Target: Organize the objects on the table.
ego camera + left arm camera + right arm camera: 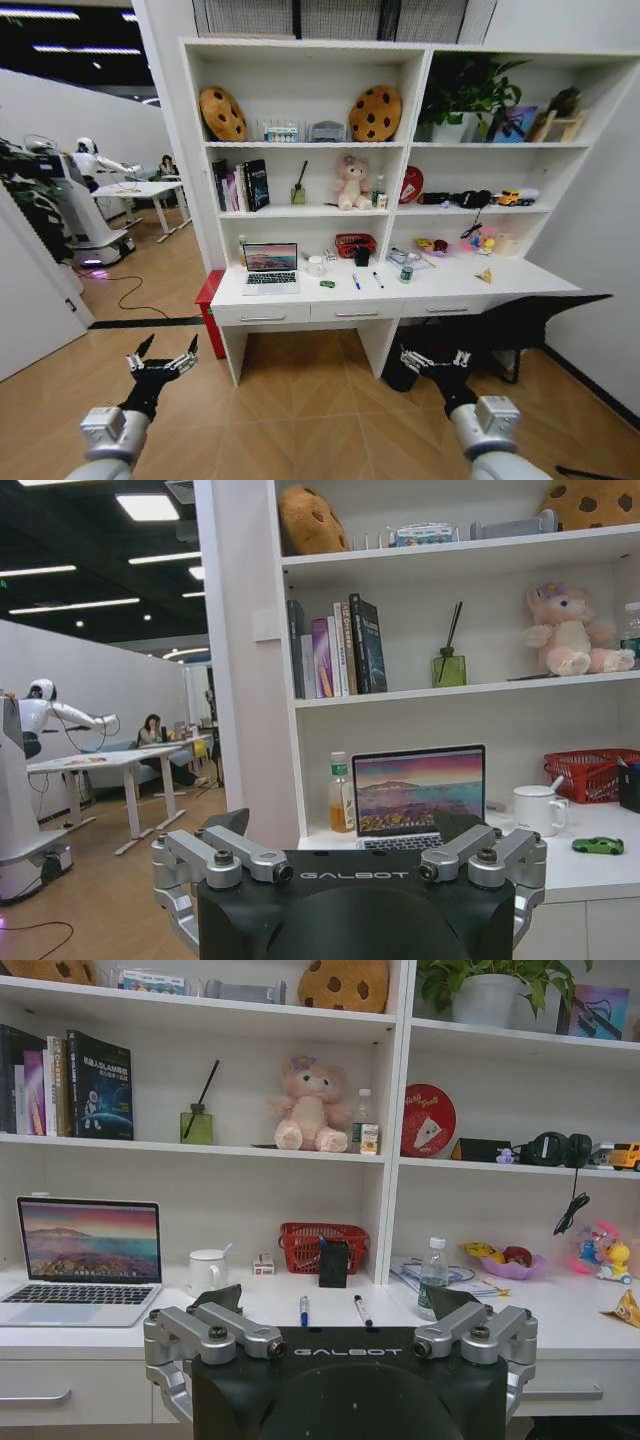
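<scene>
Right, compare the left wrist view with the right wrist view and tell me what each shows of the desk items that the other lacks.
Left wrist view alone: the green toy car on the table, right of the white mug. Right wrist view alone: the blue pen, the black pen and a clear bottle. Both share the open laptop, the mug, the red basket and the pink plush bear. Each end effector, left and right, hangs open short of the desk.

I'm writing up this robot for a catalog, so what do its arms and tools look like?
Both arms are light grey with black wrists. The left tool and right tool have silver metal linkages with bolts and dark angular fingertips. The black wrist housing reads GALBOT in pale letters.
</scene>
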Motion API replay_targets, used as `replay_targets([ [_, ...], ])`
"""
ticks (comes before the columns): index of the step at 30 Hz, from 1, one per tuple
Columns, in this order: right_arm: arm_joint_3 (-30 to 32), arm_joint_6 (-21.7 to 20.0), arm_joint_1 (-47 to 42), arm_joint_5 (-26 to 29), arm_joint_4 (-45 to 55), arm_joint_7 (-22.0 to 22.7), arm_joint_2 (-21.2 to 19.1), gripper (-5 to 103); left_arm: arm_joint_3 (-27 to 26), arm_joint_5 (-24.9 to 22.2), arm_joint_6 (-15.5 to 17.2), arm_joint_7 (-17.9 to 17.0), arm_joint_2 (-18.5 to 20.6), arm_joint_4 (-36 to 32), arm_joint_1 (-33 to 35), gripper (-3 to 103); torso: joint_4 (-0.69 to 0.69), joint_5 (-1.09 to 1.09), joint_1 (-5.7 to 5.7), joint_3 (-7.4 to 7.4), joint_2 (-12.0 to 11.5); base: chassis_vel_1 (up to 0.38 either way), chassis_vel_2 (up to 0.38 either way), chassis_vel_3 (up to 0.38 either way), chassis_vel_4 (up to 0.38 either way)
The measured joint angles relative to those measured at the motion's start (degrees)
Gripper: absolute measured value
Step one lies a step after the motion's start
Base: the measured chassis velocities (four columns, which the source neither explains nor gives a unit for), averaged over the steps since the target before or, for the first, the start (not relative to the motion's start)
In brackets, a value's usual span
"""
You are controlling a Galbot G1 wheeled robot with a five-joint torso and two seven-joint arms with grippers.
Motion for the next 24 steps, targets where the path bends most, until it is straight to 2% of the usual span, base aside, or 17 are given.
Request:
replay_targets([
  [14,0.1,0.0,0.8,0.0,-1.9,-1.1,0.2,100,-0.1,0.0,-0.2,0.6,-0.4,1.2,1.0,100,0.00,-0.01,-0.02,-0.01,0.0,-0.011,0.009,0.013,-0.010],
  [24,0.3,0.1,0.8,0.0,-2.5,-1.2,0.0,100,-0.2,-0.3,-0.2,0.5,0.1,1.7,0.5,100,0.00,0.00,0.00,0.00,0.0,-0.166,0.162,0.180,-0.175],
])
